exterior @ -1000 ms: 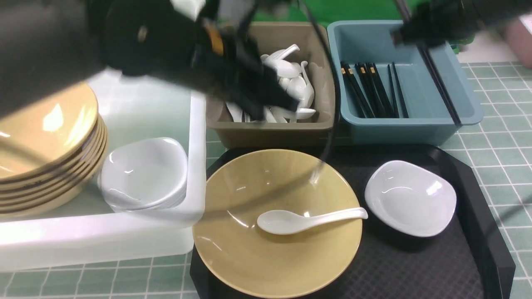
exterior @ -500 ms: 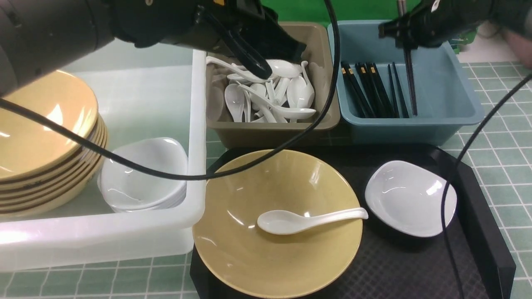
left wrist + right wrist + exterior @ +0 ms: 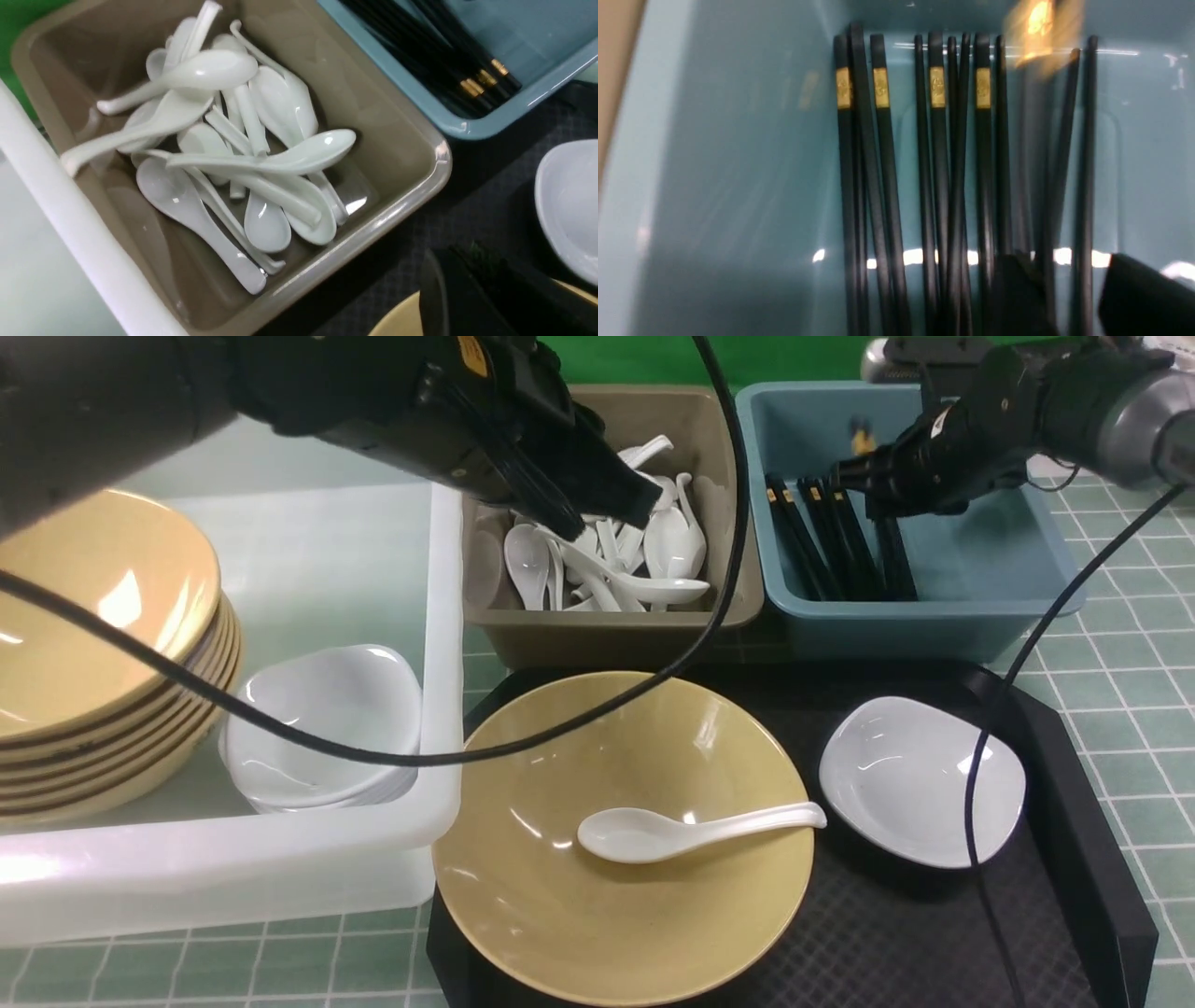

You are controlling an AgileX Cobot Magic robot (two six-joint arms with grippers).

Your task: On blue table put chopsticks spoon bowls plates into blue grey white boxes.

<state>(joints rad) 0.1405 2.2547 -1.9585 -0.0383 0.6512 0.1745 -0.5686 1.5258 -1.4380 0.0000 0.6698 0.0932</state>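
Observation:
My right gripper (image 3: 864,490) (image 3: 1069,270) hangs open over the blue box (image 3: 1027,551), just above several black chopsticks (image 3: 822,541) (image 3: 936,163) lying in it. One chopstick (image 3: 1038,28) is a blur with a gold band, loose between the spread fingers. My left gripper (image 3: 635,509) (image 3: 467,289) is shut and holds nothing, above the grey box (image 3: 607,635) full of white spoons (image 3: 261,158). One spoon (image 3: 691,829) lies in a tan bowl (image 3: 616,915) beside a white plate (image 3: 920,779).
The bowl and plate sit on a black tray (image 3: 1074,859) on the blue table (image 3: 1120,653). The white box (image 3: 233,868) at left holds a stack of tan bowls (image 3: 93,644) and stacked white plates (image 3: 322,723). Black cables (image 3: 976,803) cross the tray.
My right gripper has opened and let go of the chopsticks it held upright; they have dropped toward the others in the blue box. My left arm shifted slightly over the grey box.

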